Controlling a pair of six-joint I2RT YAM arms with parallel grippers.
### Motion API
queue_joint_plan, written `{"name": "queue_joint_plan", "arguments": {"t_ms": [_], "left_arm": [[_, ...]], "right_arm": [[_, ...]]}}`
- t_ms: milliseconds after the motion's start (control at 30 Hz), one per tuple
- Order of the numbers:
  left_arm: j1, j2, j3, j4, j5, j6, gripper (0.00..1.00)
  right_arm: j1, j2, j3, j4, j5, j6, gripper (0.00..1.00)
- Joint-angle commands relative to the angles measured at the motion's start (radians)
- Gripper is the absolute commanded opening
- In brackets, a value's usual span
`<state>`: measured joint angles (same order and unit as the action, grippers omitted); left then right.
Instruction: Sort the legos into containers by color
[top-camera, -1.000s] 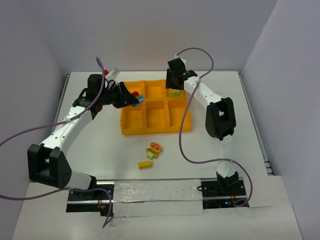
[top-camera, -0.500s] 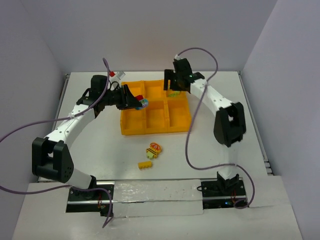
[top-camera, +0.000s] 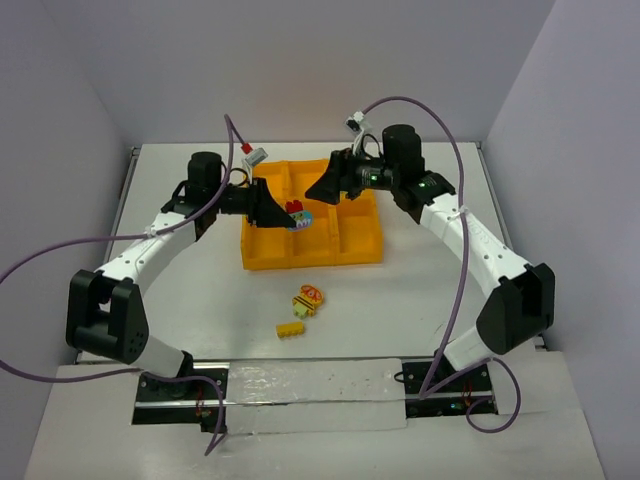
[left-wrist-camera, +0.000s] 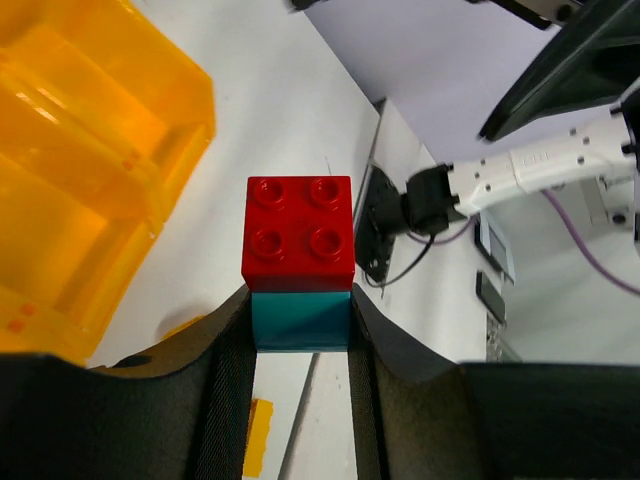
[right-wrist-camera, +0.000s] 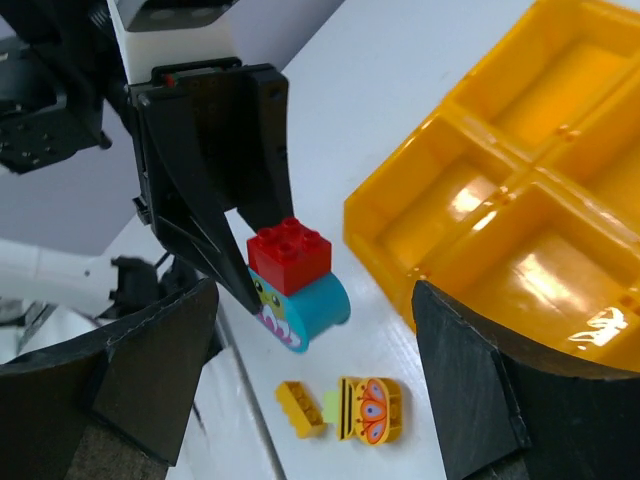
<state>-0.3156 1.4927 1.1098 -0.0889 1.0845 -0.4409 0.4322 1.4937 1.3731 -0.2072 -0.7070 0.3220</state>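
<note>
Legos belong by color in the orange-yellow tray (top-camera: 310, 262), the largest thing on the table (top-camera: 400, 300). It has six square wells in two rows of three and lies mid-table. Above it we see both arms reaching in from the sides, nose to nose.

Our left gripper (left-wrist-camera: 300, 320) is clamped narrow on a red-and-teal cluster (top-camera: 297, 215) and holds it in the air over the left part of the tray. Which well lies beneath it, we cannot tell. Our right gripper (top-camera: 325, 187) stands spread wide and empty, just right of the cluster and facing it.

We judge the hold deliberate. The fingers pinch only the teal piece (right-wrist-camera: 305, 305), a rounded block with a printed face. That leaves the red brick (left-wrist-camera: 300, 230) stuck on top clear of them, where the other gripper can take it. Two colors locked together cannot share a well, so we think they must be pulled apart first.

Smallest, on the table near of the tray, lie a printed yellow-orange piece (top-camera: 309, 300) and, just near-left of it, a plain yellow brick (top-camera: 291, 329). Both are unsorted.
</note>
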Motion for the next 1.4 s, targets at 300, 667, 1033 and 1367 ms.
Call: {"name": "queue_joint_plan", "arguments": {"t_ms": [300,667,1033,1367], "left_arm": [[-0.065,0.023,0.073,-0.050,0.103,0.166,0.00],[-0.065,0.006,0.084,-0.093,0.097,0.210,0.00],[-0.065,-0.011,0.097,-0.187,0.081,0.303,0.00],[-0.064,-0.017,0.102,-0.202,0.065,0.314,0.00]], "right_arm": [[0.080,0.125,0.114,-0.068,-0.083,-0.078,0.84],[0.079,0.127,0.032,-0.012,-0.246,-0.091,0.75],[0.068,0.117,-0.011,0.071,-0.379,-0.064,0.57],[0.060,0.109,-0.033,0.085,-0.392,-0.056,0.13]]}}
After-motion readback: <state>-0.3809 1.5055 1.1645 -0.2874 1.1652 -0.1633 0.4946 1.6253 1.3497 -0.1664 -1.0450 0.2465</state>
